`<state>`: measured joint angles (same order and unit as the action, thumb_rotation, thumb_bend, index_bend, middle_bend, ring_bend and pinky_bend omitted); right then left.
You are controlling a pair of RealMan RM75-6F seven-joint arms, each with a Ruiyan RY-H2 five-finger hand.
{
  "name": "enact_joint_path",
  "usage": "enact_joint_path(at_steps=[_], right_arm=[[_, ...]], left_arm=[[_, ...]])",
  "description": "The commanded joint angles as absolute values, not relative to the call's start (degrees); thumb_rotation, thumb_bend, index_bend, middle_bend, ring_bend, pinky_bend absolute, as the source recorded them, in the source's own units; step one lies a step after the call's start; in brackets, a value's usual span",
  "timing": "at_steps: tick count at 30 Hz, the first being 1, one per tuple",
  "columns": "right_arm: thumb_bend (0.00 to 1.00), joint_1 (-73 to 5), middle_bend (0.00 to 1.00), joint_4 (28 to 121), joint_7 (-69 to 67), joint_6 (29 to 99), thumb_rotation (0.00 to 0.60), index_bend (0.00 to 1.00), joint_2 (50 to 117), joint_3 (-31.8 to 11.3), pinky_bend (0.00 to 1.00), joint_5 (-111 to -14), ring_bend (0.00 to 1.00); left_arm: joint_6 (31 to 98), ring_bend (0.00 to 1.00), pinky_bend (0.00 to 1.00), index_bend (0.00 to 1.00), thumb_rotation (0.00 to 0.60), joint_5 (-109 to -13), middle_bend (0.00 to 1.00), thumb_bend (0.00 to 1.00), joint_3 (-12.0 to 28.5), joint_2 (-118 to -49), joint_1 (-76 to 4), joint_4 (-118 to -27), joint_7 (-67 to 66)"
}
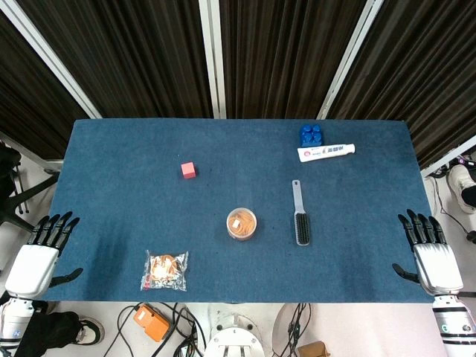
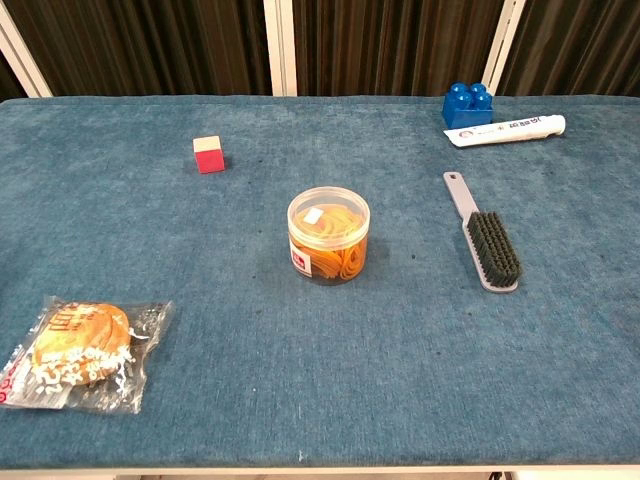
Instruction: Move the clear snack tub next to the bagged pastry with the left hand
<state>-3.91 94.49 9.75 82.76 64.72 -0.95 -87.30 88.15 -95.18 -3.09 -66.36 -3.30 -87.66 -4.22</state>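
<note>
Dark pleated curtains with pale vertical posts backed a tabletop point(image 1: 111, 193) covered in blue cloth. The clear snack tub point(image 1: 242, 224) stood upright near the middle of the tabletop, lid on, orange contents visible through its wall. The bagged pastry point(image 1: 164, 270) lay flat near the front edge, to the left of the tub and well apart from it. The left hand point(image 1: 41, 256) rested at the left edge of the tabletop, released, fingers spread, holding nothing. The right hand point(image 1: 430, 256) rested at the right edge, likewise released and holding nothing. Judged from its look, the tub was a light, rigid plastic cylinder with a smooth and probably slippery wall; a grasp around the side wall below the lid rim appeared most secure, with moderate pressure so that the thin wall would not flex. A top grasp on the lid risked pulling the lid off. A brush point(image 1: 300, 217) lay to the right of the tub, a small red block point(image 1: 188, 169) sat further back on the left, and a blue brick point(image 1: 312, 134) and a white tube point(image 1: 326, 152) lay at the far right. None of these stood between the tub and the pastry. The crinkled bag itself was the chief obstacle when setting down.
</note>
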Motion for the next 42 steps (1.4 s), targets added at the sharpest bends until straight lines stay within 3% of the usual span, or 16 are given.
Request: enact_joint_path(at_steps=[1,7,15,23,42], right_arm=[[0.27,-3.9,0.0,94.5,9.6,82.8,0.6,0.0,64.7,-0.9,0.0,-87.3,0.0],[0.27,-3.9,0.0,94.6,9.4,82.7,0.6,0.0,64.6,-1.0,0.0,-87.0,0.0],[0.27,-4.0,0.0,94.8,9.7,82.5,0.6,0.0,64.6,-1.5,0.0,-86.1,0.0],[0.27,-4.9,0.0,94.9,10.2,80.2,0.6,0.0,64.6,-2.3,0.0,-83.4,0.0],[0.27,-5.7,0.0,94.5,5.7,78.0,0.6,0.0,62.6,-4.5,0.0,-78.8,0.0]], left_arm=[[88.0,0.0,0.04,0.02,0.6,-95.3,0.0,0.05,-3.2,-66.4,-3.3,-87.7,-4.3],[86.1,0.0,0.04,0.02,0.6,-97.9,0.01,0.05,-3.7,-67.0,-5.4,-86.8,-1.3],[79.3,0.0,0.06,0.02,0.6,-103.2,0.01,0.06,-2.4,-74.2,-14.5,-83.3,8.7],[63.2,0.0,0.06,0.02,0.6,-97.2,0.01,0.08,1.7,-77.0,-26.4,-92.0,18.1],[51.0,0.0,0.06,0.02,0.6,-86.2,0.01,0.08,9.9,-94.9,-40.7,-82.5,18.0]])
